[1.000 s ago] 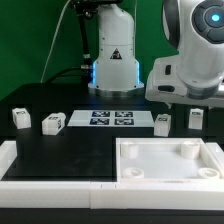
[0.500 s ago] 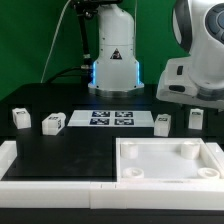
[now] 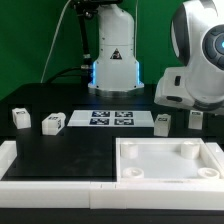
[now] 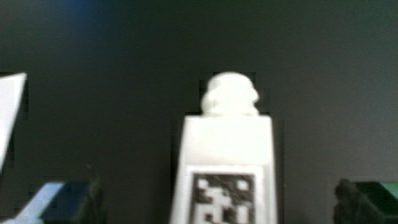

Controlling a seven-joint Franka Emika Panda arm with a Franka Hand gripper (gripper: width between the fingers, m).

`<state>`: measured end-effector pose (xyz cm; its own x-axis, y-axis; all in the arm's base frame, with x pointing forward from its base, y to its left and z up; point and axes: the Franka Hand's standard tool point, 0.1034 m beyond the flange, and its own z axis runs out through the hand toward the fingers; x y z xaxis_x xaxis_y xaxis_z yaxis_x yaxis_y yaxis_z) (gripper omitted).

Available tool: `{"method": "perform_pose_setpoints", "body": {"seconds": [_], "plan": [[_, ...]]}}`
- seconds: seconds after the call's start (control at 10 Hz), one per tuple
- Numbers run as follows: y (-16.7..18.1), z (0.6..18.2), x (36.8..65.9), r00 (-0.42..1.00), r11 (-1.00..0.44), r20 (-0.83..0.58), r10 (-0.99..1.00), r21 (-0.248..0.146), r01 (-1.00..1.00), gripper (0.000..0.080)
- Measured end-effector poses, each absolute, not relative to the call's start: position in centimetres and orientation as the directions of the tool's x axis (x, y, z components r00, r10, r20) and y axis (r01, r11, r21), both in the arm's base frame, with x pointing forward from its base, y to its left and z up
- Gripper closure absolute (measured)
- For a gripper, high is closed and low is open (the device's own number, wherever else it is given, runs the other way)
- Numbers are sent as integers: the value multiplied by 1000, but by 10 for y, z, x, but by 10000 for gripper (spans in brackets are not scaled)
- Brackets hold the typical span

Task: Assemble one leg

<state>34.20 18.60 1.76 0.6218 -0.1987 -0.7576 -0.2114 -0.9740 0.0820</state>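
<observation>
Change: the arm (image 3: 200, 65) has swung further toward the exterior view's right and sits lower than a second ago. Nothing on the table (image 3: 85, 145) has shifted.
Meaning: judged an approach, not yet a pick. All four legs are loose, so the job is near its start.
Gripper (image 4: 214, 200): released, with its fingers (image 4: 57, 200) spread wide, one either side of a leg and clasping nothing (not visible in the exterior view).
Target leg (image 4: 228, 140): on the black table, centred between the fingers and apart from both. The tag faces the wrist camera, with a rounded stub at the end away from the tag.
Which leg: probably one of the pair at the exterior view's right, inner leg (image 3: 162, 121) or outer leg (image 3: 196, 117). I cannot tell which.
Left pair: corner leg (image 3: 18, 117) and its neighbour (image 3: 52, 122), well apart from the arm.
Marker board (image 3: 110, 118): flat between the two pairs.
Tray (image 3: 170, 182): square and white, nearer the camera than the right pair, with no leg in it.
In the way: a white edge (image 4: 9, 120) shows beside the target, too blurred to identify. It looks clear of the fingers' closing path.
</observation>
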Motion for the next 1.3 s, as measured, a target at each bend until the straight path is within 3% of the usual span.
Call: {"method": "perform_pose_setpoints", "body": {"seconds": [0.6, 0.7, 0.8, 0.9, 1.0, 1.1, 1.3], "plan": [[183, 4, 338, 668, -972, -715, -207, 75, -221, 150], [183, 4, 334, 656, -971, -723, -217, 91, -221, 279], [183, 4, 334, 655, -971, -724, -216, 90, -221, 279], [183, 4, 334, 655, -971, -724, -217, 90, -222, 456], [183, 4, 334, 655, -971, -724, -217, 90, -222, 456], [183, 4, 334, 655, -971, -724, -217, 90, -222, 514], [183, 4, 334, 655, -971, -724, -217, 90, -222, 514]]}}
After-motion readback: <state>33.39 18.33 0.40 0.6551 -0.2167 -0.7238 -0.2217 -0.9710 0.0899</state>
